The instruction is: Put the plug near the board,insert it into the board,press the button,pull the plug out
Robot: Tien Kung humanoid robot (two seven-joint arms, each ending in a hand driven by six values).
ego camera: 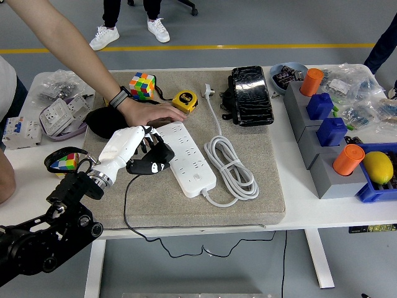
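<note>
So the left hand (133, 149) has its white-shelled fingers curled around the black plug (151, 162), holding it right at the left long edge of the power strip (185, 159). The plug's long axis runs roughly left-right, nose toward the strip, its thin black cable (126, 205) trailing down off the mat's near edge. The strip is a long white plastic slab lying diagonally, far end up-left, near end down-right, where its thick white cord (232, 169) sits coiled. A person's hand (151, 113) lies flat on the strip's far end (wristband on that arm). Everything sits on a grey felt-looking mat (260, 198), with open mat in front of the strip. A yellow tape measure (184, 100) lies behind it.
</note>
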